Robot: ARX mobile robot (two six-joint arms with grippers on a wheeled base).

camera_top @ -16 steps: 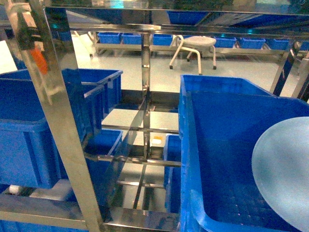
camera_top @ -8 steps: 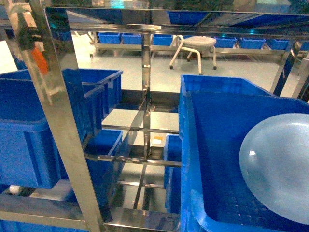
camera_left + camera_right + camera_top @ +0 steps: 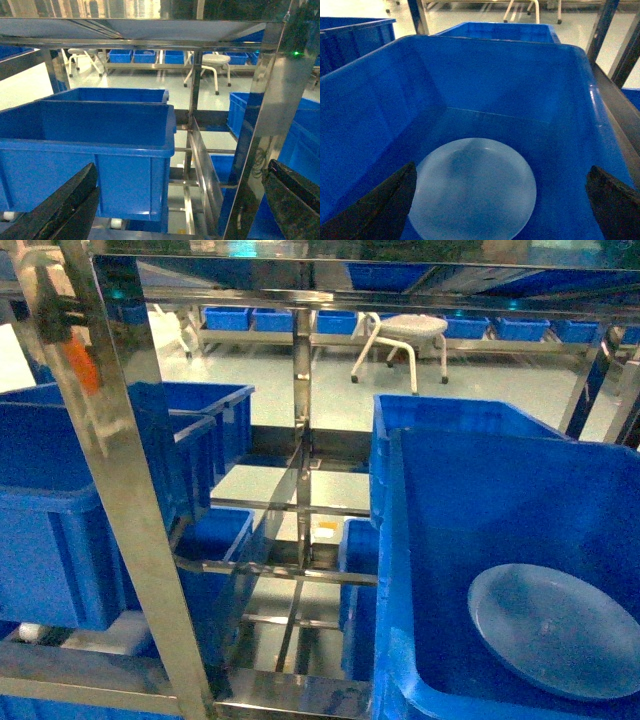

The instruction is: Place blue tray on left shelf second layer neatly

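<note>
- Filling the left and centre of the head view, the left shelf (image 3: pixel 130 510) carries blue crates (image 3: pixel 60 520).
- Lower right, a deep crate (image 3: pixel 440 530) holds the blue tray (image 3: pixel 555 630) flat on its floor.
- Both the right gripper (image 3: pixel 500 200) and the left gripper (image 3: pixel 180 200) are spread wide, holding nothing.

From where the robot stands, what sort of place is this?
Probably a warehouse or factory storeroom: shiny stainless-steel racks hold deep dark-blue plastic crates, more blue crates line the far wall, and a white round stool stands on the pale smooth floor.
</note>
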